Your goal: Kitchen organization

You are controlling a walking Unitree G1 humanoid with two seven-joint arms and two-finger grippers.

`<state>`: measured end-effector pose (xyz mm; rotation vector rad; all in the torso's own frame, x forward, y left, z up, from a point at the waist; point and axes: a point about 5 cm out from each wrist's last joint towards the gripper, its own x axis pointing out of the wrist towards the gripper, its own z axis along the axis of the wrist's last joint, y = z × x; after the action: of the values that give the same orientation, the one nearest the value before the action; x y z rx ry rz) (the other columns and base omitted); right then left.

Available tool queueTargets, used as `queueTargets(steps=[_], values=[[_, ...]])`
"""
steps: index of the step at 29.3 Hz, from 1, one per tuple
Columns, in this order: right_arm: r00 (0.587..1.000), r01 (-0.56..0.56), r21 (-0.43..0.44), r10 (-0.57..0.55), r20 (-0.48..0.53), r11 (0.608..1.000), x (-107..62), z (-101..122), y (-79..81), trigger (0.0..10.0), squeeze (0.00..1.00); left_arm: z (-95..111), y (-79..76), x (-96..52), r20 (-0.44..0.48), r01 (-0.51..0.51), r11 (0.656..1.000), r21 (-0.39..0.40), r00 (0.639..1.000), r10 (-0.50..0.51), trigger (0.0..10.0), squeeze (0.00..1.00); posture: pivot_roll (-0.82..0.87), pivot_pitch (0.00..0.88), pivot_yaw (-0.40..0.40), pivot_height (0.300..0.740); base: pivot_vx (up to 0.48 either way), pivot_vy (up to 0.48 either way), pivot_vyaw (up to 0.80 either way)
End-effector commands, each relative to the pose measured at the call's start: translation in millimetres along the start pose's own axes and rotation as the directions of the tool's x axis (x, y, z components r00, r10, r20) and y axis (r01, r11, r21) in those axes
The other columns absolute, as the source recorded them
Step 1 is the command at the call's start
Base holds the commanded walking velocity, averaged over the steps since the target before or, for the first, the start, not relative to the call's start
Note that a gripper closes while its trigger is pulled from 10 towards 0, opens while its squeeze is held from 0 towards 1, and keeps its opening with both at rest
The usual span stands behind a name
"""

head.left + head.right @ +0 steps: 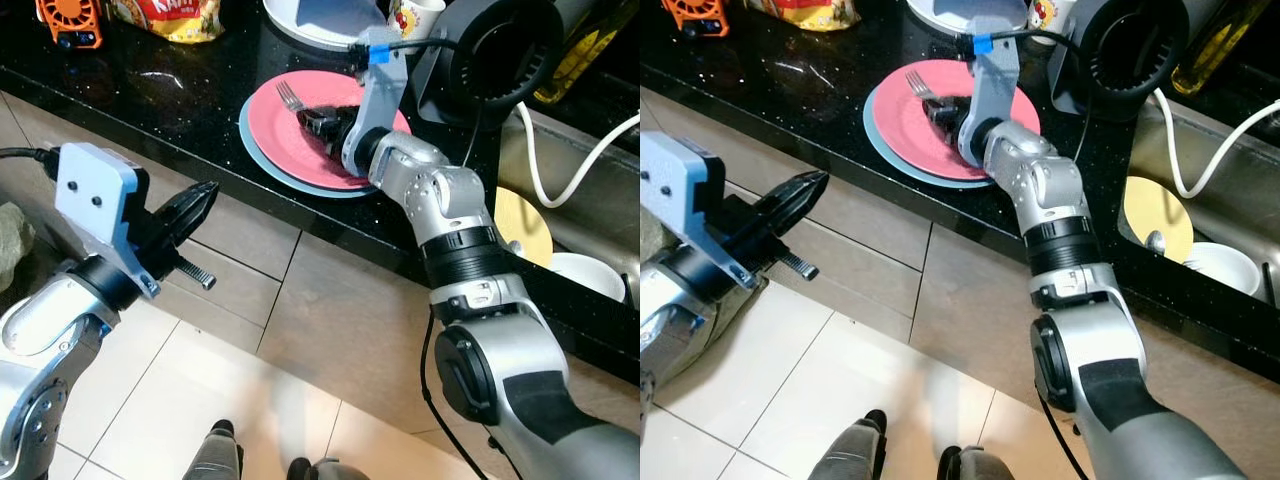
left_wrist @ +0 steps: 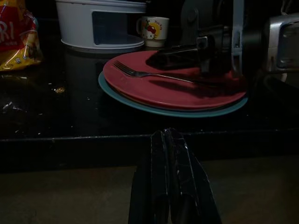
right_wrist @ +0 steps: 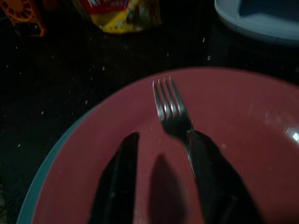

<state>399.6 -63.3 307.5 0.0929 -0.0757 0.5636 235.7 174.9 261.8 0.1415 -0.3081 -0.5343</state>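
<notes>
A pink plate [image 1: 283, 130] lies on a blue plate [image 1: 250, 140] on the black counter [image 1: 170, 90]. A silver fork [image 1: 290, 97] rests on the pink plate, tines toward the far left. My right gripper [image 1: 322, 122] hangs low over the plate and is open. In the right wrist view its fingers [image 3: 119, 177] straddle the plate's middle, and the fork [image 3: 170, 105] runs under one of them. My left gripper [image 1: 200, 200] is shut and empty, in front of the counter below its edge, pointing at the plates [image 2: 173, 88].
Behind the plates stand a white container [image 1: 320, 20], a mug [image 1: 415, 15] and a black appliance [image 1: 500, 45]. A snack bag [image 1: 180, 18] and an orange item [image 1: 70, 22] lie far left. The sink at right holds a yellow plate [image 1: 525, 225] and a white bowl [image 1: 585, 275].
</notes>
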Motion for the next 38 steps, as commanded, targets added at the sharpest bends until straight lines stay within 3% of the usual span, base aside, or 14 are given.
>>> queueTargets(steps=[1, 2, 4, 5, 6, 7, 16, 22, 23, 24, 25, 26, 38], values=[[0.999, 0.024, -0.044, -0.025, -0.023, 0.999, 0.7, -4.5, -4.3, 10.0, 1.00, -1.8, -5.4, 1.3, 0.008, 0.017, 1.000, -0.021, 1.000, -0.017, 10.0, 0.00, 0.22, 0.185, -0.177, 0.740, 0.000, 0.000, 0.00], [0.999, 0.028, -0.061, -0.031, -0.042, 0.998, 2.2, -6.7, -4.4, 10.0, 0.83, -1.5, -6.1, 1.4, 0.008, 0.018, 1.000, -0.021, 1.000, -0.018, 10.0, 0.00, 0.22, 0.190, -0.182, 0.740, 0.000, 0.000, 0.00], [0.998, 0.031, -0.071, -0.035, -0.055, 0.997, 3.0, -8.3, -4.6, 10.0, 0.83, -1.4, -6.5, 1.5, 0.008, 0.019, 1.000, -0.022, 1.000, -0.019, 10.0, 0.00, 0.22, 0.190, -0.182, 0.740, 0.000, 0.000, 0.00], [0.995, 0.040, -0.080, -0.047, -0.082, 0.996, 3.7, -11.0, -6.2, 10.0, 0.73, -1.0, -7.3, 1.5, 0.010, 0.020, 1.000, -0.023, 1.000, -0.020, 10.0, 0.00, 0.21, 0.201, -0.190, 0.740, 0.000, 0.000, 0.00], [0.994, 0.047, -0.086, -0.055, -0.098, 0.995, 4.3, -12.9, -7.6, 10.0, 0.31, -0.8, -7.9, 1.6, 0.011, 0.020, 0.999, -0.024, 1.000, -0.020, 10.0, 0.00, 0.21, 0.201, -0.190, 0.740, 0.000, 0.000, 0.00], [0.980, 0.045, -0.107, -0.064, -0.186, 0.993, 4.4, -21.9, -11.4, 10.0, 0.00, -1.7, -9.4, 0.6, 0.007, 0.020, 0.999, -0.029, 1.000, -0.020, 10.0, 0.00, 0.21, 0.203, -0.198, 0.740, 0.000, 0.000, 0.00], [0.949, 0.111, -0.101, -0.136, -0.283, 0.989, 2.6, -24.3, -29.4, 10.0, 0.00, -3.6, -12.8, 0.0, 0.004, 0.019, 0.999, -0.039, 1.000, -0.019, 10.0, 0.00, 0.20, 0.205, -0.219, 0.740, 0.000, 0.000, 0.00], [0.917, 0.055, -0.159, -0.113, -0.382, 0.986, 0.4, -28.2, -31.8, 10.0, 0.00, -3.9, -13.6, 0.3, 0.005, 0.020, 0.999, -0.042, 1.000, -0.020, 10.0, 0.00, 0.20, 0.205, -0.221, 0.740, 0.000, 0.000, 0.00], [0.912, 0.039, -0.162, -0.102, -0.399, 0.986, 0.0, -30.2, -31.7, 4.2, 0.00, -4.2, -13.9, 0.5, 0.005, 0.020, 0.999, -0.042, 1.000, -0.020, 10.0, 0.00, 0.19, 0.199, -0.230, 0.740, 0.000, 0.000, 0.00], [0.912, 0.039, -0.162, -0.102, -0.399, 0.986, 0.0, -30.2, -31.7, 4.2, 0.00, -4.2, -13.9, 0.5, 0.005, 0.020, 0.999, -0.042, 1.000, -0.020, 10.0, 0.00, 0.19, 0.199, -0.230, 0.740, 0.000, 0.000, 0.00], [0.905, 0.029, -0.160, -0.094, -0.415, 0.987, -0.5, -33.3, -32.0, 1.1, 0.00, -4.4, -14.1, 0.6, 0.005, 0.019, 0.999, -0.043, 1.000, -0.019, 10.0, 0.00, 0.19, 0.199, -0.231, 0.740, 0.000, 0.000, 0.00], [0.899, 0.020, -0.164, -0.089, -0.429, 0.986, -1.3, -36.6, -32.6, 0.0, 0.00, -4.5, -14.4, 0.9, 0.006, 0.019, 0.999, -0.043, 1.000, -0.019, 10.0, 0.00, 0.19, 0.200, -0.233, 0.740, 0.000, 0.000, 0.00], [0.869, -0.012, -0.158, -0.068, -0.490, 0.987, -5.4, -51.9, -34.3, 0.0, 0.00, -4.9, -13.7, -0.4, 0.005, 0.010, 0.999, -0.045, 1.000, -0.009, 10.0, 0.00, 0.18, 0.205, -0.237, 0.740, 0.000, 0.000, 0.00]])
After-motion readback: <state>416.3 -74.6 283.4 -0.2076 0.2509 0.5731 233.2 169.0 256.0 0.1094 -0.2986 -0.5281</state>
